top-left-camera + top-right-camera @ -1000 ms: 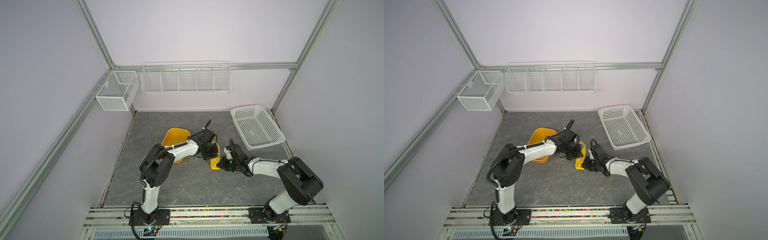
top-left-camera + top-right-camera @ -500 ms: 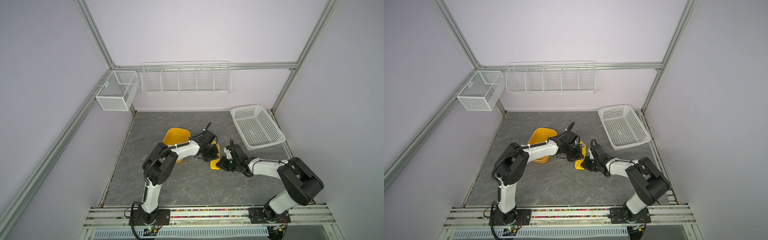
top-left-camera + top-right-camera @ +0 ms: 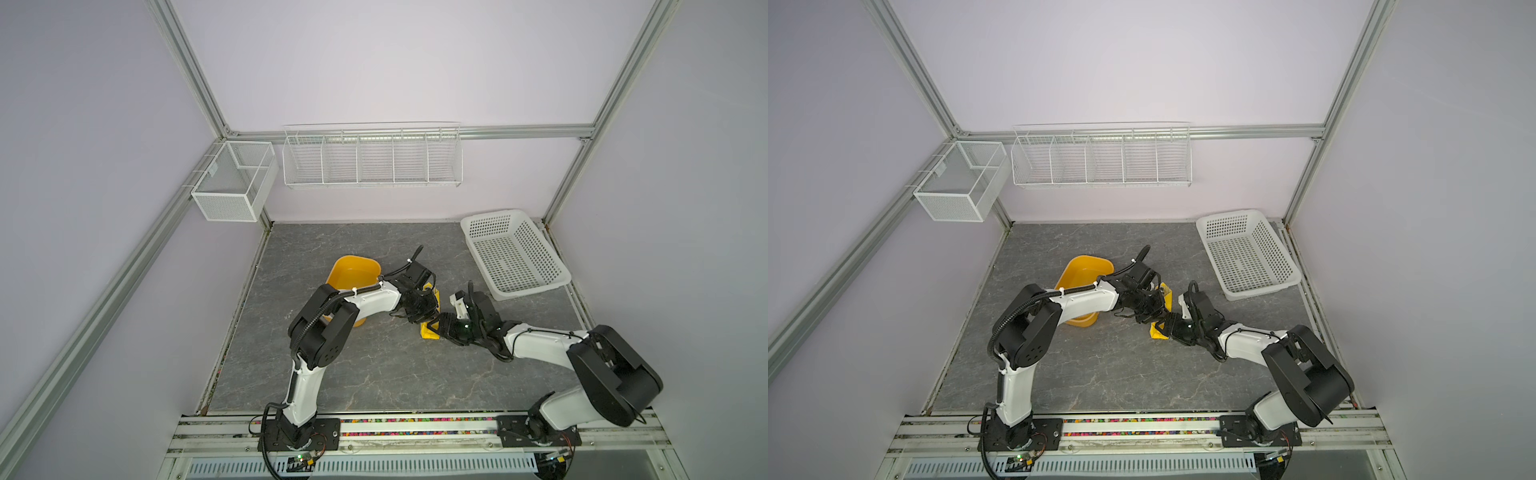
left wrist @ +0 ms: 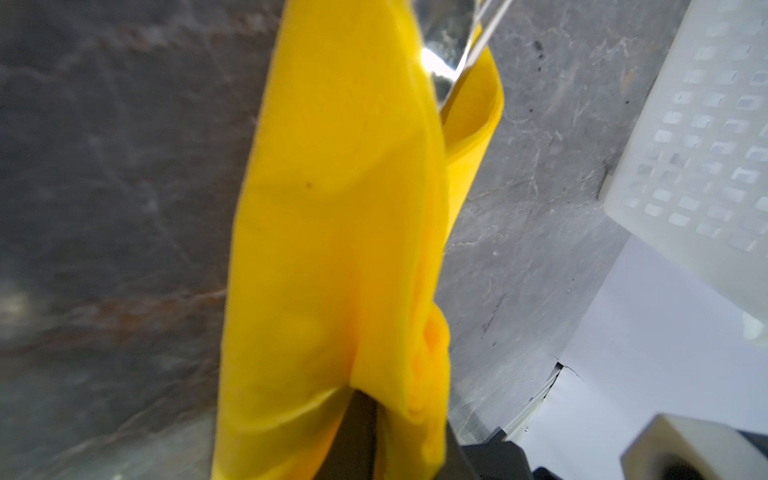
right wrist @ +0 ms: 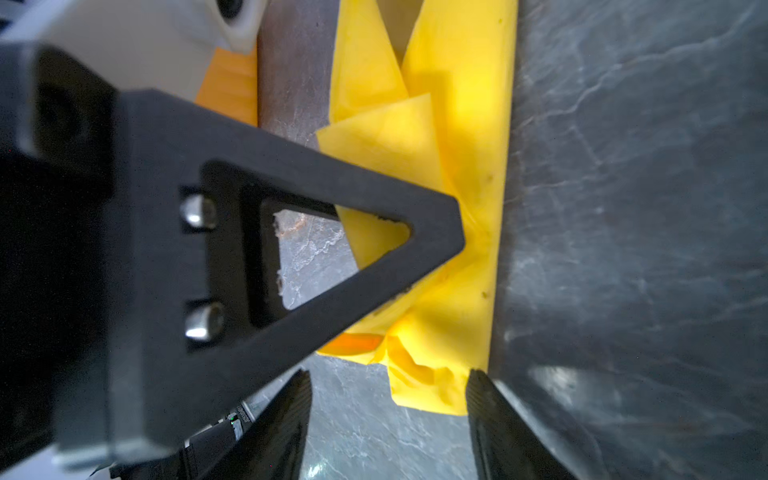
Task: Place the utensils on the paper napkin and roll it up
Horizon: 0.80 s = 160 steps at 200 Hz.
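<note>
Paper napkin (image 5: 457, 124) lies between parted fingers (image 5: 282, 424) of low right hand (image 5: 388, 374); left hand (image 3: 424, 311) grip unclear.

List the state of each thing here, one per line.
Napkin, loosely rolled, lying on the table.
Utensils, wrapped inside, metal showing at one end.
Left gripper, touching the napkin; opening unclear.
Right gripper, open, straddling the napkin's end.
Tub, upright, partly hidden.
Basket, upright, empty.
Rack, empty.
</note>
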### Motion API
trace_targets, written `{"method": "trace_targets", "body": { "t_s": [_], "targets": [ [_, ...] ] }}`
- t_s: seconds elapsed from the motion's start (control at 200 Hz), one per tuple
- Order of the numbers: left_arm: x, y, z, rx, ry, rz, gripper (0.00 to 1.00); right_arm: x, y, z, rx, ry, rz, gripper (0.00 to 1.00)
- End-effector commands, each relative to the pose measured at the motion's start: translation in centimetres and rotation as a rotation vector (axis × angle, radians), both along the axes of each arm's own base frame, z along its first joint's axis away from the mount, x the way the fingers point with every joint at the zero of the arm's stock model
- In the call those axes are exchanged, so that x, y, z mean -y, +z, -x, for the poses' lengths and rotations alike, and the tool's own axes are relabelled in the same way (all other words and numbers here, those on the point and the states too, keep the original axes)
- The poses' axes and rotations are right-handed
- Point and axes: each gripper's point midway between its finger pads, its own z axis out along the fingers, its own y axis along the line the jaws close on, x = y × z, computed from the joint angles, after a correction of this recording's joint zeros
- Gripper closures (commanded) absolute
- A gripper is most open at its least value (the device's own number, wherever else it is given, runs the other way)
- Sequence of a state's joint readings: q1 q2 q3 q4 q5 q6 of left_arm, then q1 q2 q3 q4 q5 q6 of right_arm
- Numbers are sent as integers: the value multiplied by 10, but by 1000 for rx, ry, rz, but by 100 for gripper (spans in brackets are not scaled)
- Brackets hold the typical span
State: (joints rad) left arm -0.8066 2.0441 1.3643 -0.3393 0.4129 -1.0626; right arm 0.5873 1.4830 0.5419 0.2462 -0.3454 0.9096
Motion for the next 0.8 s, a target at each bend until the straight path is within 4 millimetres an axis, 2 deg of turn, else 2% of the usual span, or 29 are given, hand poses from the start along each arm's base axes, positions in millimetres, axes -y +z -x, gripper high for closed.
{"method": "trace_targets", "body": {
  "t_s": [0.0,0.14,0.27,0.49,0.795],
  "targets": [
    [7,0,-2,1,1,14,80,-5,8,1,23,13,-18,33],
    [10,4,-1,2,-6,33,75,-7,6,-1,18,12,-5,30],
    [13,10,0,-4,4,70,66,-8,5,-3,13,4,12,29],
    [17,12,1,-19,4,106,65,-6,2,-8,10,-28,60,27],
    [18,10,1,-25,6,108,65,5,-10,-12,-10,-99,160,31]
  ]
}}
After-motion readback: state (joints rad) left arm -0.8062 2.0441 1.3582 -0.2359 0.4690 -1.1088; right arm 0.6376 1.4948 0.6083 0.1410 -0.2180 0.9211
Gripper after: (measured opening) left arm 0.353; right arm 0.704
